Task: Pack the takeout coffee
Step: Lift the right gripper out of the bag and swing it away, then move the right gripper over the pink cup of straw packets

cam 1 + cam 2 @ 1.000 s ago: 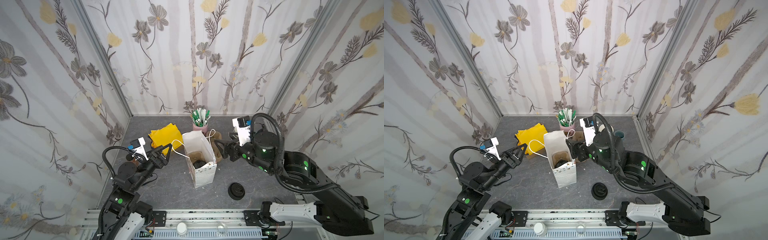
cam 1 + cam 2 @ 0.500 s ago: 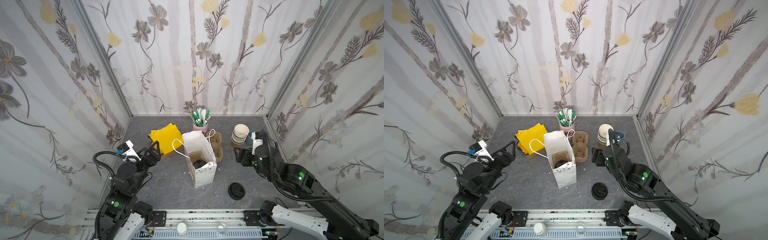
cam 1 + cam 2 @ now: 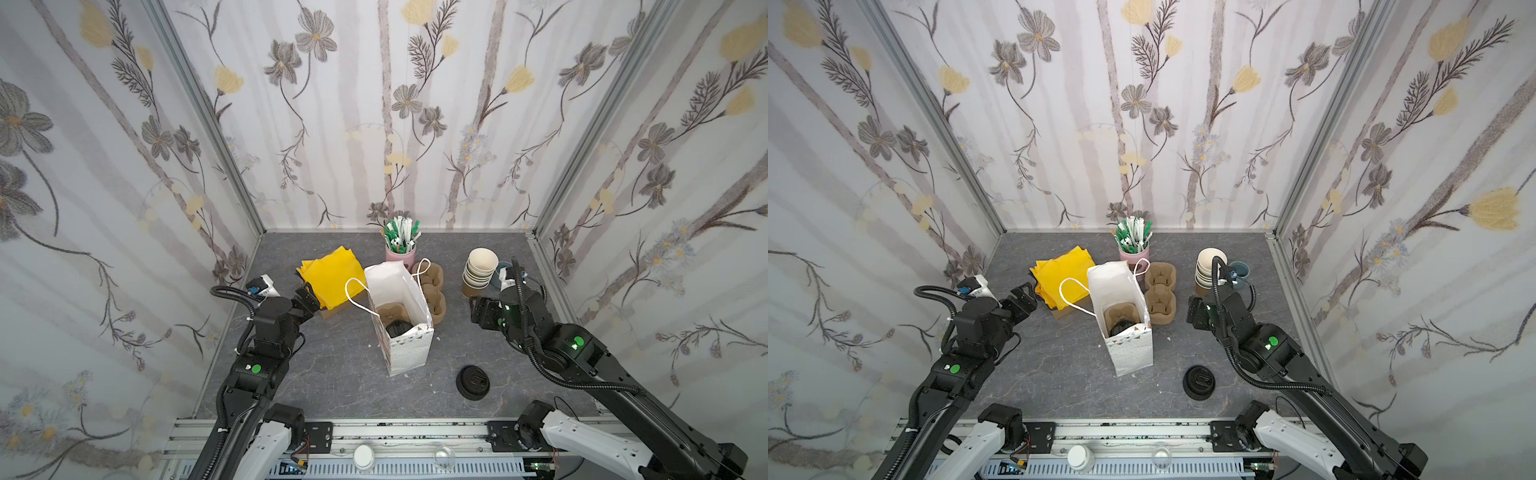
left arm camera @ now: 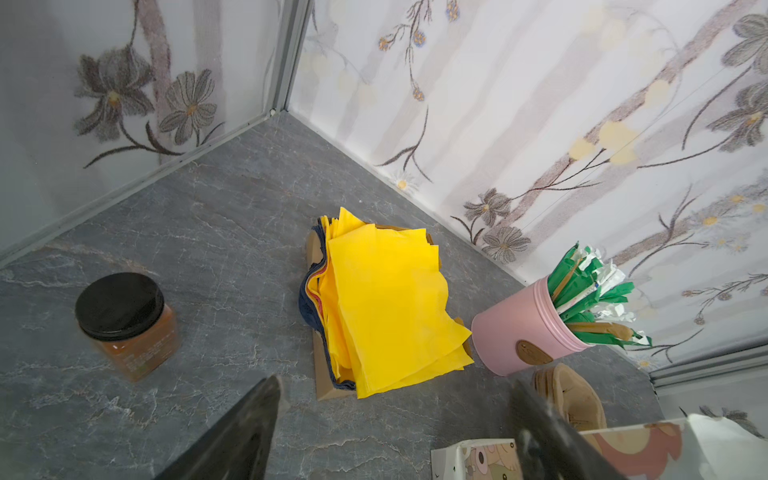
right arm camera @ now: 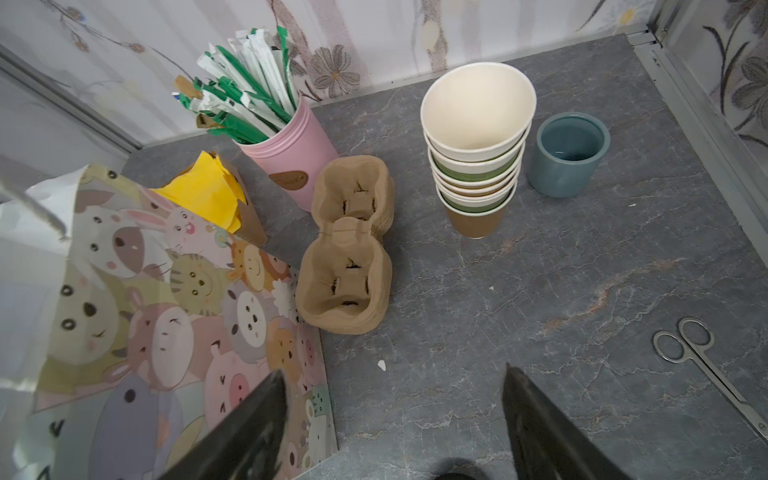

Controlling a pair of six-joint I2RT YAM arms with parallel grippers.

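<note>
The takeout coffee (image 3: 398, 328) stands inside the white paper bag (image 3: 409, 353), in a brown carrier; only its black lid (image 3: 1121, 326) shows in both top views. My left gripper (image 3: 309, 297) hangs open left of the bag, by the yellow napkins, with nothing between its fingers. My right gripper (image 3: 478, 311) is open too, right of the bag and in front of the cup stack, holding nothing. The left wrist view has my left gripper (image 4: 395, 382) over bare table. In the right wrist view my right gripper (image 5: 394, 370) is beside the bag's cartoon-printed side (image 5: 166, 311).
Yellow napkins (image 3: 328, 278), a pink cup of straws (image 3: 400, 245), stacked brown carriers (image 3: 434, 291) and lidless cups (image 3: 480, 270) ring the bag. A black lid pile (image 3: 472, 382) lies front right. A black-lidded jar (image 4: 124, 320), a blue-grey cup (image 5: 568, 153) and scissors (image 5: 702, 361) sit nearby.
Both arms have drawn back from the bag: the right gripper moved right and toward the front, uncovering the cup stack, and the left gripper pulled left. The bag and coffee stay put.
</note>
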